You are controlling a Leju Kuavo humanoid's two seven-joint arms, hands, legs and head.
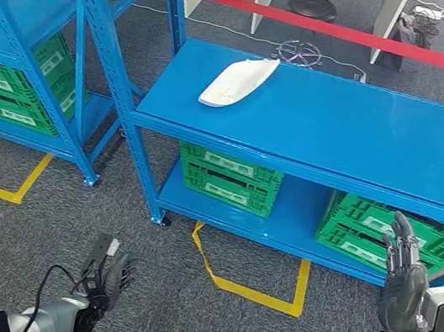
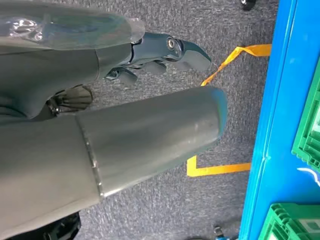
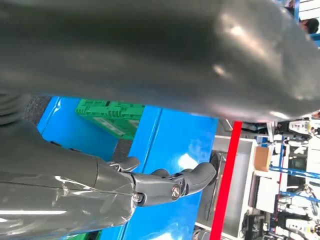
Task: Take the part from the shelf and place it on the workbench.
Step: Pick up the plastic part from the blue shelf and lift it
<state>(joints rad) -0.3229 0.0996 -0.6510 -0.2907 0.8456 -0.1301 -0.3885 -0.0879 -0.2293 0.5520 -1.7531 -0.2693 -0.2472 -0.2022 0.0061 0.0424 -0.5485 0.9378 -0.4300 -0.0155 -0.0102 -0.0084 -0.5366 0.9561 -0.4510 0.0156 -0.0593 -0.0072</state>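
Note:
A white, curved, boat-shaped part [image 1: 238, 82] lies on the top deck of the blue shelf [image 1: 353, 137], near its left end. My left hand [image 1: 105, 276] hangs low over the grey carpet, well short of the shelf, fingers apart and holding nothing. My right hand [image 1: 402, 277] is raised at the right in front of the lower shelf level, fingers spread upward and empty. The left wrist view has the left hand's thumb [image 2: 158, 135] and dark fingers [image 2: 170, 52] above the carpet. In the right wrist view, the right hand's fingers [image 3: 170, 185] are extended before the blue shelf surface [image 3: 181, 135].
Green crates [image 1: 228, 179] [image 1: 388, 232] sit on the lower shelf deck. A second blue rack [image 1: 25, 56] with green crates stands at the left. Yellow tape lines [image 1: 244, 289] mark the carpet. A red barrier band [image 1: 333, 27] runs behind the shelf.

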